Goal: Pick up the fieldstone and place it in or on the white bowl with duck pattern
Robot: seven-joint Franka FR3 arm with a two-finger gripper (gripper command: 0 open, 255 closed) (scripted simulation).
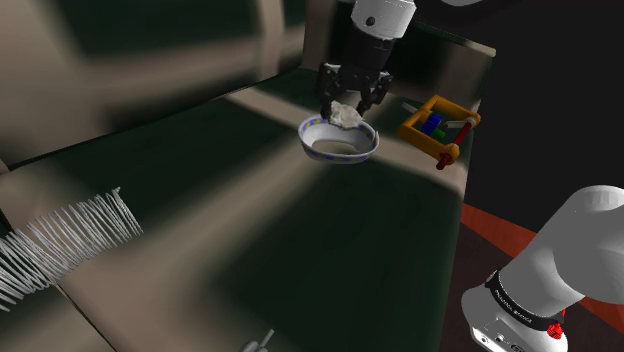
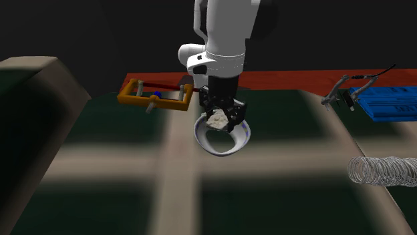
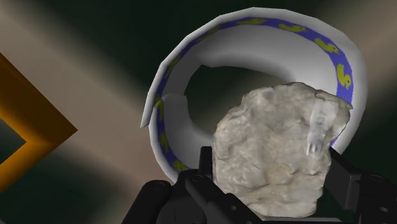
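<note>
A pale grey, rough fieldstone (image 1: 347, 117) (image 2: 217, 120) (image 3: 277, 149) sits clasped between the black fingers (image 3: 205, 167) of my gripper (image 1: 346, 112) (image 2: 218, 120) (image 3: 275, 181), which is shut on it. Just below the stone stands the white bowl (image 1: 312, 133) (image 2: 226, 144) (image 3: 254, 24), with a blue band and yellow ducks around its rim. The stone hangs over the bowl's rim, on the side nearest the arm, and I cannot tell whether it touches. The stone hides part of the bowl's inside in the wrist view.
An orange-framed toy (image 1: 438, 128) (image 2: 155, 95) with coloured pieces lies close beside the bowl. A wire coil (image 1: 70, 240) (image 2: 381, 170) lies farther off. A blue box (image 2: 394, 100) and a grey tool (image 2: 339, 95) sit at the second exterior view's right. The table's edge drops to a red floor (image 1: 495, 235).
</note>
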